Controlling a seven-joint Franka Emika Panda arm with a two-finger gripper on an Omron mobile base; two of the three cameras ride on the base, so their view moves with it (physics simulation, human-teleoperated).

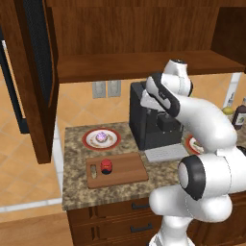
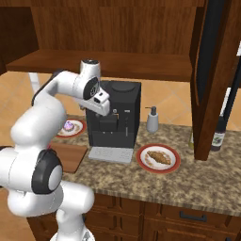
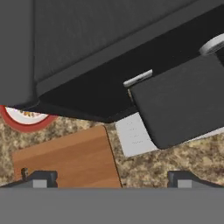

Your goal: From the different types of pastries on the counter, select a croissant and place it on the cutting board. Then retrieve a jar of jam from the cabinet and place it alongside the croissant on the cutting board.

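Note:
The croissant [image 2: 158, 157] lies on a red-rimmed plate [image 2: 141, 162] on the counter [image 2: 197, 183], right of the coffee machine. The jar of jam [image 1: 106, 166] stands on the cutting board [image 1: 127, 169], near its handle end. A purple-frosted cupcake [image 1: 101, 137] sits on another red-rimmed plate [image 1: 87, 141] behind the board. My gripper [image 3: 111, 178] is open and holds nothing. It hangs in front of the coffee machine [image 2: 117, 117], above the board's right end [image 3: 74, 157]. The cabinet [image 1: 144, 29] stands open above the counter.
A grey drip tray [image 2: 109, 154] lies in front of the coffee machine. A soap dispenser [image 2: 152, 120] stands behind the croissant's plate. Bottles [image 2: 219, 134] stand at the far right by the open cabinet door [image 2: 212, 70]. Drawers [image 1: 139, 216] run below the counter.

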